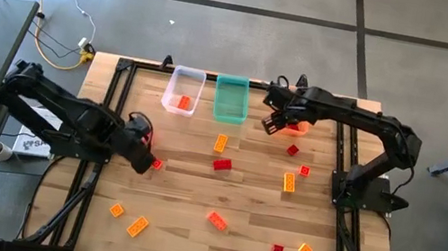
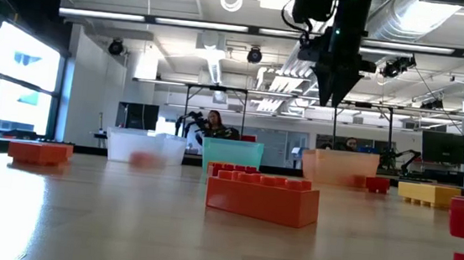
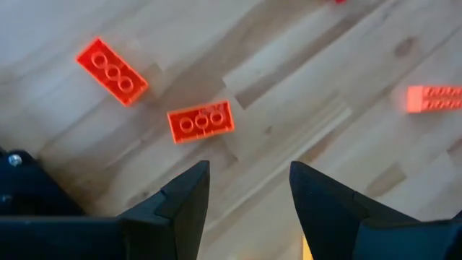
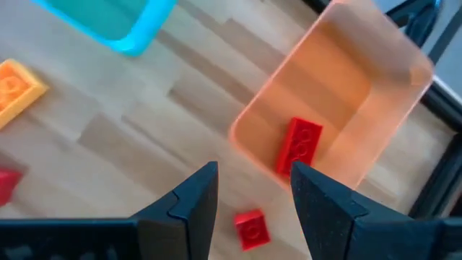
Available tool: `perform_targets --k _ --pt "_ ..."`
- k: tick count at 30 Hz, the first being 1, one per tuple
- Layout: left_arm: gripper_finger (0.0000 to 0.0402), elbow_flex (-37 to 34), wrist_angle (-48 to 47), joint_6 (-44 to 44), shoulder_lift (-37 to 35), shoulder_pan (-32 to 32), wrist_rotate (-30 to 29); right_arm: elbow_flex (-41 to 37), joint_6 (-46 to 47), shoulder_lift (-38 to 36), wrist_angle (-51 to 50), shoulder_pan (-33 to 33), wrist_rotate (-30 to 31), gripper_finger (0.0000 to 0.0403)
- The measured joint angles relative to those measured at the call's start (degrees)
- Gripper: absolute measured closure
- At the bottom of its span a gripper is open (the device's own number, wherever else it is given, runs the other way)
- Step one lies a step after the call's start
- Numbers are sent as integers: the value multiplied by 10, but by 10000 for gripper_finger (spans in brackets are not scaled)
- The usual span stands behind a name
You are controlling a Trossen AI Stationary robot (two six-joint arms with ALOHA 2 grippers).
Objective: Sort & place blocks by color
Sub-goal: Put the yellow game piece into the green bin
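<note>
Right gripper [image 1: 272,123] hangs above the far end of the table, just beside the orange bin [image 4: 339,94], between it and the teal bin [image 1: 230,97]. Fingers stand apart with nothing between them, seen in the right wrist view [image 4: 249,191]. Below it: one red oblong block [image 4: 299,146] lying in the orange bin, and a small red square block [image 4: 251,228] on the wood just outside the bin's near wall, not touching the fingers

Left gripper [image 1: 145,160] is raised over the left-middle of the table. Its fingers are also parted and empty [image 3: 245,189]. A small red block [image 1: 157,164] sits just beside its tip in the high view. Wrist cam shows two orange-red oblong blocks [image 3: 201,121] on the wood ahead of the fingers, near each other, neither touched

Bins sit in a row at the far edge: clear bin [image 1: 184,89] on the left with one orange-red block [image 1: 183,101] inside, teal bin in the middle with no contents I can make out, orange bin on the right with the red block

Remaining blocks are loose on the table: yellow-orange ones [image 1: 137,226] near the front left, an orange-red oblong one [image 1: 217,221] in the middle front, red ones [image 1: 222,164] scattered mid-table and front right
</note>
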Motion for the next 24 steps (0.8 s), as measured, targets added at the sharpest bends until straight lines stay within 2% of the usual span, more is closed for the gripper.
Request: perform_targets --k 12,24 --pt "220 0 9 -108 87 -123 1 13 78 0 -9 98 0 243" --pt "220 0 66 -184 166 -200 7 13 133 0 -8 146 3 243"
